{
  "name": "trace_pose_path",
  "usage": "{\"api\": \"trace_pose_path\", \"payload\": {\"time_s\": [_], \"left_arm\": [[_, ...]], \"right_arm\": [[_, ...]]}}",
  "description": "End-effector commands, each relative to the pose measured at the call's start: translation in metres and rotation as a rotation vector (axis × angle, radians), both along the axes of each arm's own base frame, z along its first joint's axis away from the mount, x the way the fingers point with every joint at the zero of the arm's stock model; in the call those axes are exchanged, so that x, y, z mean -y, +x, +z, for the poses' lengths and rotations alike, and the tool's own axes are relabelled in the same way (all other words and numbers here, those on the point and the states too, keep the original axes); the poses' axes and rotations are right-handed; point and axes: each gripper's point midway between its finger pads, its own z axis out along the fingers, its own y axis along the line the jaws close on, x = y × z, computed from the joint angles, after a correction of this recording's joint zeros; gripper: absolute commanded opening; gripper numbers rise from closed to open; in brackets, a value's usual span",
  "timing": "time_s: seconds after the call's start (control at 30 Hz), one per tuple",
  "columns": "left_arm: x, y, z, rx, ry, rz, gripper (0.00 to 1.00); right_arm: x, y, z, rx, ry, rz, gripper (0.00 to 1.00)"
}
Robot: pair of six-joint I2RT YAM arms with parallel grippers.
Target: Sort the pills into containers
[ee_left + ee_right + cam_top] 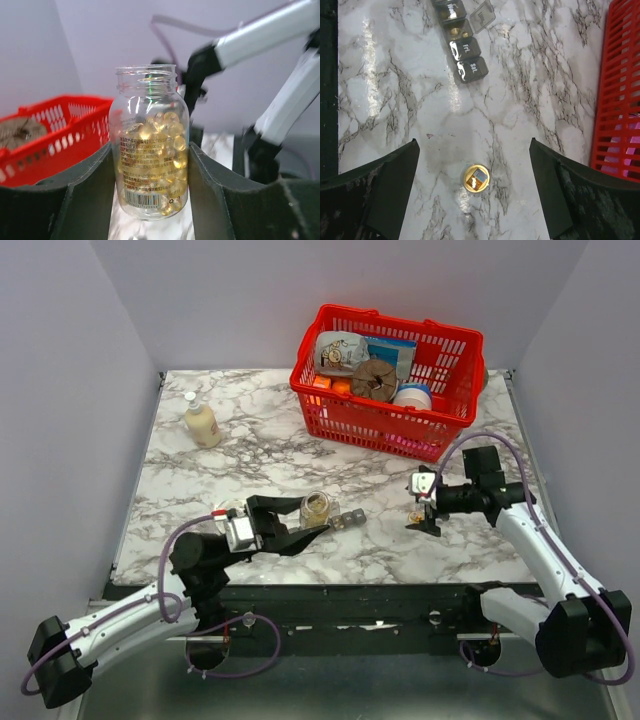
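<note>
A small clear bottle [150, 150] of amber-yellow pills stands upright with no cap on, between my left gripper's [150, 146] fingers, which press it on both sides. In the top view the bottle [315, 507] sits near the table's front middle, with the dark grey pill organiser [350, 518] just right of it. In the right wrist view the organiser [462, 50] shows one lid raised over a compartment with something tan in it. My right gripper [474, 141] is open above a gold bottle cap [476, 178] lying on the marble.
A red mesh basket [385, 380] full of goods stands at the back right; its wall shows in the right wrist view [620, 100]. A cream pump bottle [202, 422] stands at the back left. The right arm [260, 35] hangs well to the right of the bottle.
</note>
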Motion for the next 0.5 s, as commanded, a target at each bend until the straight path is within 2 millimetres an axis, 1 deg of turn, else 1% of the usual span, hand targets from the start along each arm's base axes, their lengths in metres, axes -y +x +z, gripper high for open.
{"api": "trace_pose_path", "payload": {"time_s": [0.0,0.07,0.1,0.13,0.17,0.2,0.23,0.27,0.3,0.4,0.43,0.47], "left_arm": [[-0.027,-0.045,0.066,0.137,-0.246,-0.15,0.0],[-0.023,-0.041,0.056,0.138,-0.17,-0.128,0.0],[-0.015,-0.033,0.037,0.135,-0.076,-0.094,0.0],[-0.017,-0.034,0.037,0.149,-0.055,-0.085,0.0],[-0.016,-0.033,0.031,0.158,-0.02,-0.073,0.0],[-0.011,-0.029,0.012,0.123,0.063,-0.071,0.0],[-0.014,-0.028,0.013,0.169,0.084,-0.041,0.0],[-0.014,-0.026,0.009,0.174,0.109,-0.028,0.0],[-0.014,-0.022,-0.003,0.153,0.153,-0.014,0.0],[-0.018,-0.018,-0.013,0.179,0.184,0.024,0.0],[-0.017,-0.017,-0.02,0.172,0.204,0.026,0.0],[-0.017,-0.016,-0.023,0.175,0.216,0.029,0.0]], "right_arm": [[0.006,0.005,-0.009,0.025,-0.052,0.013,1.0],[0.013,0.01,-0.015,0.033,-0.097,-0.004,1.0],[0.015,0.012,-0.018,0.03,-0.114,-0.007,1.0],[0.02,0.016,-0.024,0.019,-0.149,-0.02,1.0],[0.023,0.018,-0.03,0.008,-0.171,-0.023,1.0],[0.026,0.021,-0.033,0.011,-0.194,-0.025,1.0],[0.033,0.024,-0.045,-0.014,-0.242,-0.037,0.99],[0.035,0.028,-0.049,-0.02,-0.262,-0.041,0.99],[0.039,0.032,-0.052,-0.03,-0.284,-0.055,0.99],[0.047,0.04,-0.067,-0.098,-0.341,-0.087,0.98],[0.05,0.043,-0.07,-0.112,-0.365,-0.101,0.97],[0.052,0.043,-0.079,-0.147,-0.385,-0.103,0.96]]}}
